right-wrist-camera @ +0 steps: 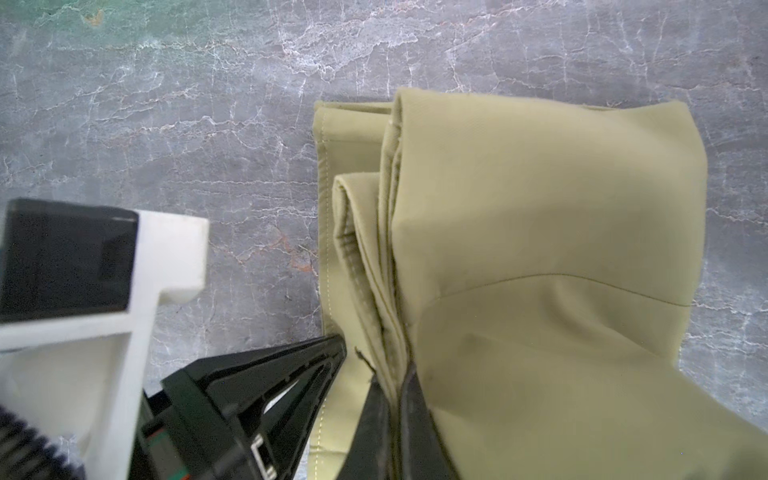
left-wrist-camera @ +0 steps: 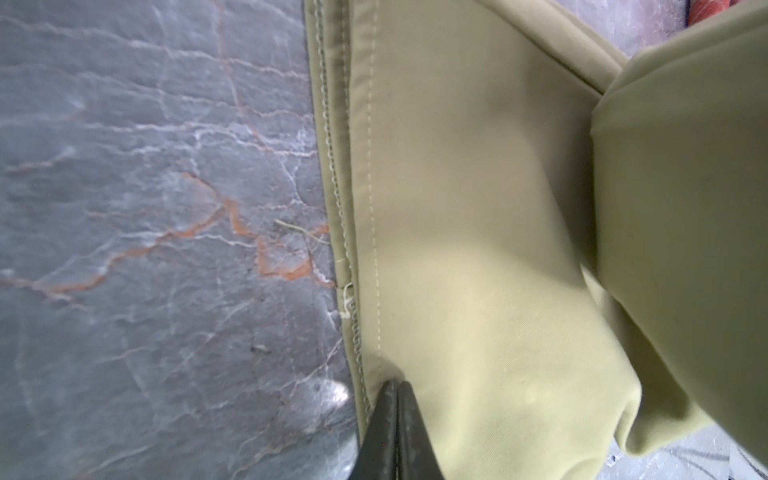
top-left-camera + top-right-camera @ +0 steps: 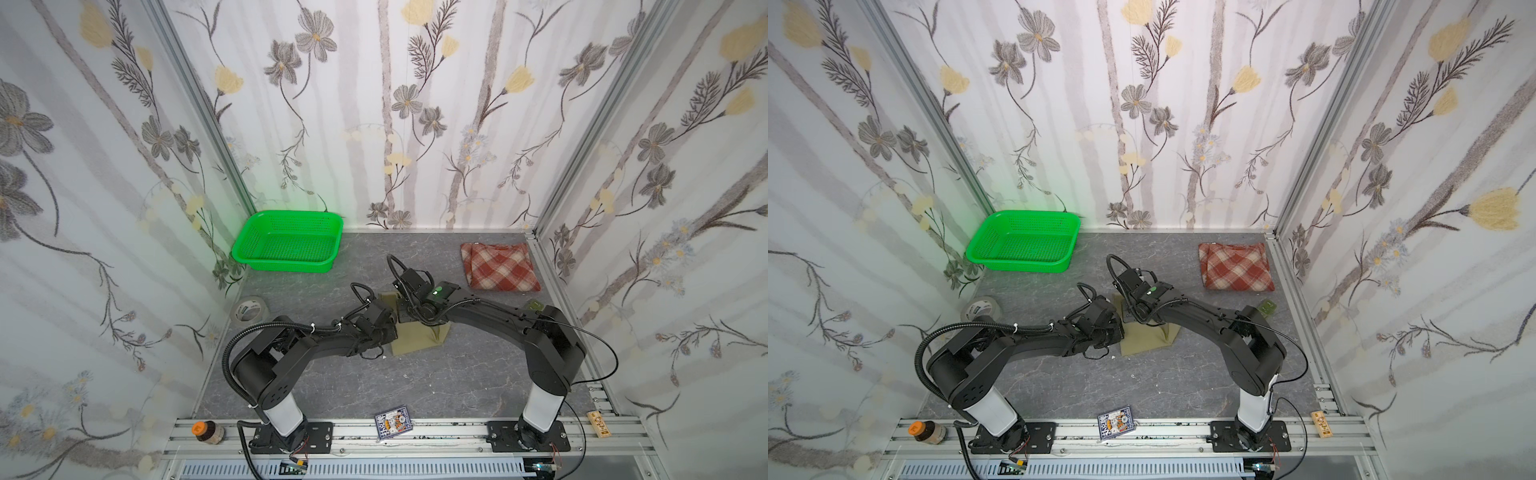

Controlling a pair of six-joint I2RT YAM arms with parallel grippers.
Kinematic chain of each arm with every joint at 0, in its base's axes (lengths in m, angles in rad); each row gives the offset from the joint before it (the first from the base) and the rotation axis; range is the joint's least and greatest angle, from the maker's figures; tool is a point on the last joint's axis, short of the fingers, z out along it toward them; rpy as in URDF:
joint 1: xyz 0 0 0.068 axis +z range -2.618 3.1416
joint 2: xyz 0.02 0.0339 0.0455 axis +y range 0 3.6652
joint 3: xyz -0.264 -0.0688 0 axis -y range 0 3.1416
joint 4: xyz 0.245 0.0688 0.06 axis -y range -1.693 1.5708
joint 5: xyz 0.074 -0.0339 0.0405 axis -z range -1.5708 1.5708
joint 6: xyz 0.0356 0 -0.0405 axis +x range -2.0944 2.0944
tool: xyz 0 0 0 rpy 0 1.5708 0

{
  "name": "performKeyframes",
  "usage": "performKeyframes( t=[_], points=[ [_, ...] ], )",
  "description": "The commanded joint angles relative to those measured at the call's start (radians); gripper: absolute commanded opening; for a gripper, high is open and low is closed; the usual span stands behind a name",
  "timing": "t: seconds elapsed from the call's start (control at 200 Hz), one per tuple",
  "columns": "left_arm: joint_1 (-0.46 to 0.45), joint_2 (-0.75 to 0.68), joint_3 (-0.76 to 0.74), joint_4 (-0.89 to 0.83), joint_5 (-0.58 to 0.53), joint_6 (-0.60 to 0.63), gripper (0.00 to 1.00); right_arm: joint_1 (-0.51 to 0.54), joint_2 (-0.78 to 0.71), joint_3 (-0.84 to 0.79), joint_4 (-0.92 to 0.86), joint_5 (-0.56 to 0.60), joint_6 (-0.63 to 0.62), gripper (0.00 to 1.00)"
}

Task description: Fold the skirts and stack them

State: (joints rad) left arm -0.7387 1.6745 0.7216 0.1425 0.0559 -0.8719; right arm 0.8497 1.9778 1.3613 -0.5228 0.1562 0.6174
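Note:
The khaki-olive skirt (image 3: 415, 341) (image 3: 1146, 338) lies partly folded in the middle of the table, mostly hidden under both wrists in both top views. My left gripper (image 2: 395, 383) is shut on its stitched hem edge (image 2: 353, 249). My right gripper (image 1: 395, 376) is shut on several stacked layers of the same skirt (image 1: 540, 208), lifting a fold of it. The left gripper's fingers (image 1: 291, 374) show close beside it. The red, rust and cream plaid skirt (image 3: 500, 266) (image 3: 1235, 266) lies folded at the back right, apart from both grippers.
A green perforated basket (image 3: 291, 214) (image 3: 1025, 214) stands at the back left. A tape roll (image 3: 249, 309) lies by the left wall. On the front rail sit a small bottle (image 3: 208, 432), a card pack (image 3: 393, 424) and a wooden block (image 3: 598, 424).

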Motion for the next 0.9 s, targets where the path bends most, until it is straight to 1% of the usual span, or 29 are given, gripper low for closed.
performKeyframes(
  t=[0.0, 0.115, 0.34, 0.64, 0.67, 0.719, 0.824, 0.894],
  points=[
    [-0.002, -0.003, -0.01, -0.063, -0.007, -0.021, 0.08, 0.0, 0.018, 0.0, 0.065, -0.001, 0.035, 0.0],
    [-0.001, -0.018, -0.014, -0.063, -0.017, -0.025, 0.07, 0.0, 0.032, -0.018, 0.095, -0.032, 0.049, 0.0],
    [0.016, -0.066, -0.028, -0.064, -0.027, -0.038, 0.09, 0.001, 0.045, -0.038, 0.122, -0.053, 0.061, 0.0],
    [0.033, -0.05, -0.006, -0.064, -0.021, -0.036, 0.09, 0.009, 0.055, -0.054, 0.133, -0.07, 0.068, 0.0],
    [0.032, -0.045, 0.001, -0.064, -0.022, -0.034, 0.09, 0.008, 0.058, -0.054, 0.135, -0.075, 0.067, 0.04],
    [0.035, -0.035, 0.012, -0.064, -0.021, -0.029, 0.09, 0.011, 0.063, -0.054, 0.14, -0.084, 0.068, 0.07],
    [0.041, -0.024, 0.038, -0.064, -0.024, -0.023, 0.09, 0.014, 0.067, -0.054, 0.149, -0.1, 0.069, 0.22],
    [0.045, -0.012, 0.053, -0.064, -0.023, -0.017, 0.1, 0.015, 0.06, -0.056, 0.155, -0.104, 0.068, 0.28]
  ],
)
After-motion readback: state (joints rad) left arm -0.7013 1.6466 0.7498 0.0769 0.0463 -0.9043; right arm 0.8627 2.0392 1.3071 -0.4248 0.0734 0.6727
